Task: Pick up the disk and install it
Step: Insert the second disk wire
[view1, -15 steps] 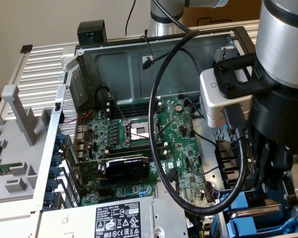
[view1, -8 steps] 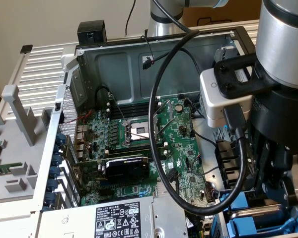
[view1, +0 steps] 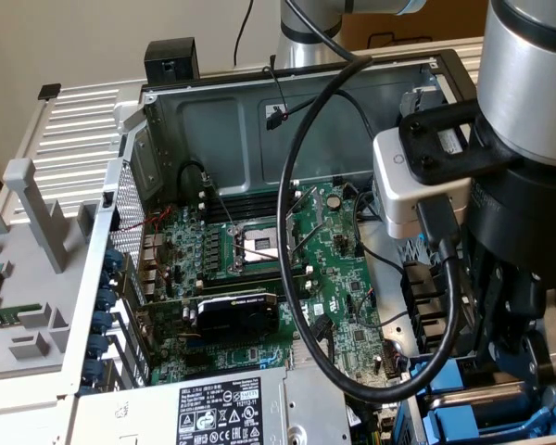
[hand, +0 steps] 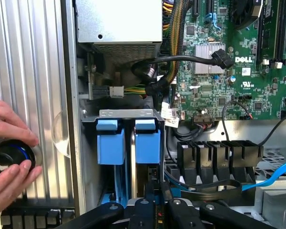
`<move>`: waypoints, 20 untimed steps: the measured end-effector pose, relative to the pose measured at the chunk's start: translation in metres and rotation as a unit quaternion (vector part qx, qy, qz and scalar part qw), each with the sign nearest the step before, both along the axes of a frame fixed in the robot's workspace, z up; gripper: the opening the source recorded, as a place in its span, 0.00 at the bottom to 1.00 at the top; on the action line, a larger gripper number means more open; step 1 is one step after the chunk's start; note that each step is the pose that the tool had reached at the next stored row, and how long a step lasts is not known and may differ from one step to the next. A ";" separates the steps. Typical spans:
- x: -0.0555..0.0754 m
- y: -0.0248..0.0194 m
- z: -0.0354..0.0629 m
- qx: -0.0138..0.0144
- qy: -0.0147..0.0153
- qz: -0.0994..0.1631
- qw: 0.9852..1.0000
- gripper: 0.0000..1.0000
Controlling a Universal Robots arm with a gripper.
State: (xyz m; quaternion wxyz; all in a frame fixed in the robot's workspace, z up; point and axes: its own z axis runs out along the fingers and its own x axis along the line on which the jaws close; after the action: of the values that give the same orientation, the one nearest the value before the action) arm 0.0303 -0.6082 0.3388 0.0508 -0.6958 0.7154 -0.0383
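Two blue plastic drive carriers (hand: 128, 143) already sit side by side in the open grey computer case (view1: 259, 120), at about five o'clock from the green motherboard (view1: 287, 278). Your end effector (hand: 157, 207) hangs right over them. Its black fingers (hand: 143, 206) are drawn close on a thin blue-framed edge, probably the silver, blue-framed disk (hand: 151, 189). I judge it lifted but not seated. The case lies on a pale table (view1: 18, 371), with a ribbed grey panel (hand: 33, 71) alongside. There a person's hands (hand: 9, 157) cup a round black knob (hand: 7, 160).
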 end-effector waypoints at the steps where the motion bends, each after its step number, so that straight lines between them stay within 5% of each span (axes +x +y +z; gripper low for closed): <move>1: 0.000 0.0000 0.0000 0.000 0.000 0.000 1.000 0.17; 6: 0.000 0.0000 -0.0001 0.000 0.000 0.000 1.000 0.31; 12: 0.000 0.0007 0.0004 -0.001 0.000 0.000 1.000 0.31; 20: 0.000 0.0020 0.0173 -0.009 -0.002 0.000 1.000 0.31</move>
State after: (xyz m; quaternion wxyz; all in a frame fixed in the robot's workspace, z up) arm 0.0300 -0.6062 0.3561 0.0463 -0.6961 0.7150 -0.0461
